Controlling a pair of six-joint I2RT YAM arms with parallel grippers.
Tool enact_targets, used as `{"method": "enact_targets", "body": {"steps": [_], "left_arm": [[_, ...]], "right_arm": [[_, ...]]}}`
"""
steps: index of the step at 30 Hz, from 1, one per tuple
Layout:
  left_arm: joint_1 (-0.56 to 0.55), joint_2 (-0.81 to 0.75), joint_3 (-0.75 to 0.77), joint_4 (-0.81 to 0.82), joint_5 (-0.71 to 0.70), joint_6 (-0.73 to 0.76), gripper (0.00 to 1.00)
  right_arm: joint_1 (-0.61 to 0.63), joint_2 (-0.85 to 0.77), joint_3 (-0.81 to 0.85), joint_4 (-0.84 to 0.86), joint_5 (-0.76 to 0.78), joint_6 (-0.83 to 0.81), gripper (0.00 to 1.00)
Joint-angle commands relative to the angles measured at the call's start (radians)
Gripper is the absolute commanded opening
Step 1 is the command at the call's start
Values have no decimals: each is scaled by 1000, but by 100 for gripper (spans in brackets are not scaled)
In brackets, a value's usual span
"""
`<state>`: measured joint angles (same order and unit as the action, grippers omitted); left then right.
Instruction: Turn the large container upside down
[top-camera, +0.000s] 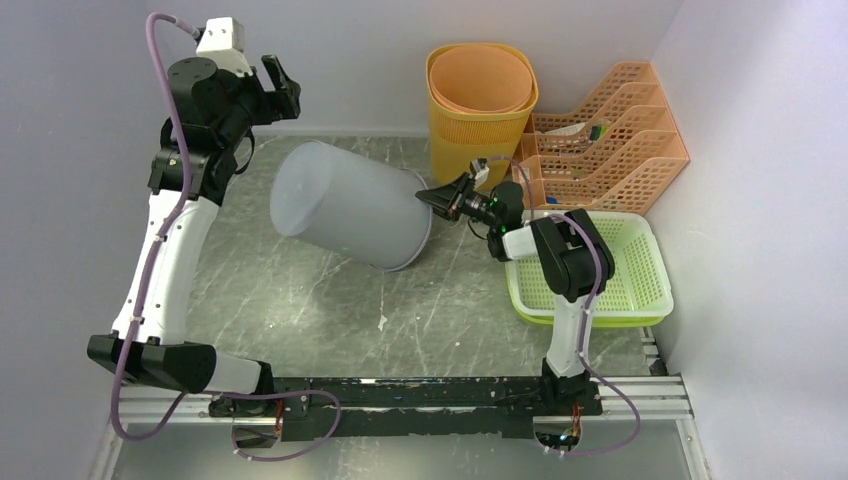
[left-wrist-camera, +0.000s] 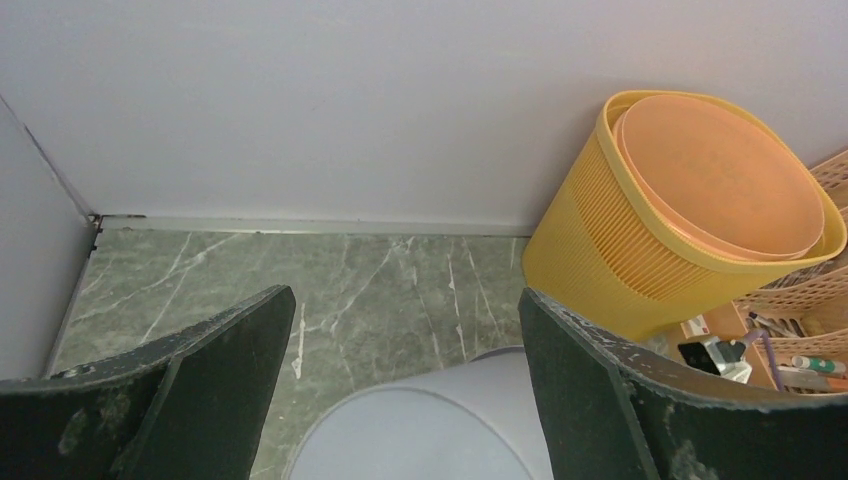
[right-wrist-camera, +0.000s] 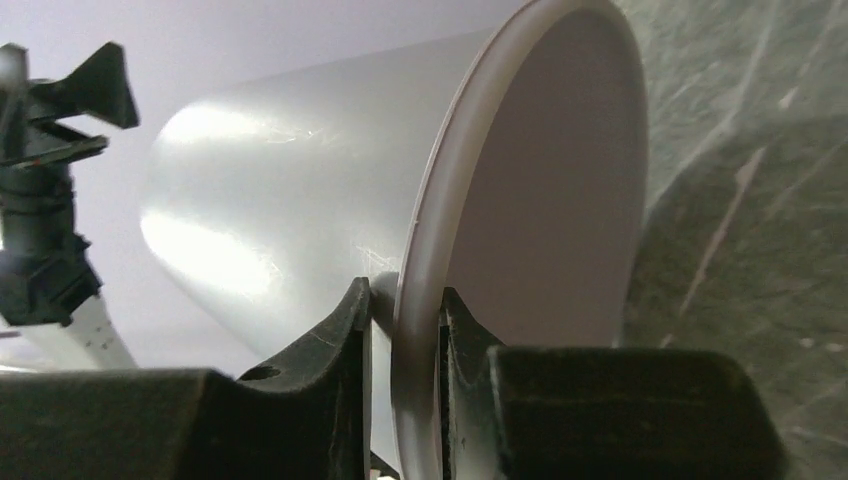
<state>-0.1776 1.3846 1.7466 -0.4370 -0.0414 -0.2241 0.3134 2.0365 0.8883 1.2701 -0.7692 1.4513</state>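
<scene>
The large container (top-camera: 345, 205) is a pale grey bucket lying on its side on the marble table, its closed bottom toward the back left and its open mouth toward the right. My right gripper (top-camera: 425, 197) straddles its rim (right-wrist-camera: 430, 230), one finger inside the mouth and one outside. The right wrist view shows that gripper (right-wrist-camera: 405, 295) slightly open, with a thin gap between the outer finger and the rim. My left gripper (top-camera: 285, 85) hangs wide open and empty, above and behind the bucket's bottom end (left-wrist-camera: 430, 440).
A yellow slatted bin (top-camera: 480, 110) with an orange one nested inside stands at the back wall, just behind the bucket's mouth. Orange mesh racks (top-camera: 610, 140) fill the back right corner. A lime green basket (top-camera: 640, 285) sits under the right arm. Walls close in on the left, back and right.
</scene>
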Motion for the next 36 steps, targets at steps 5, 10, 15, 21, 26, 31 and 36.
{"method": "enact_targets", "body": {"steps": [5,10,15,21,26,31,36], "left_arm": [[5,14,-16,23,3,7,95],[5,11,-32,29,10,3,95],[5,13,-41,32,10,5,95],[4,25,-38,34,16,-5,95],[5,40,-21,10,20,-9,95],[6,52,25,-26,14,1,95],[5,77,91,-64,28,-13,95]], "right_arm": [[-17,-48,177,-896,86,-623,20],[-17,-91,226,-1148,253,-772,20],[-14,-110,239,-1222,304,-815,20],[12,-133,316,-1363,391,-897,23],[74,-189,373,-1525,520,-970,24],[165,-189,435,-1597,598,-991,24],[251,-48,609,-1646,628,-1005,24]]}}
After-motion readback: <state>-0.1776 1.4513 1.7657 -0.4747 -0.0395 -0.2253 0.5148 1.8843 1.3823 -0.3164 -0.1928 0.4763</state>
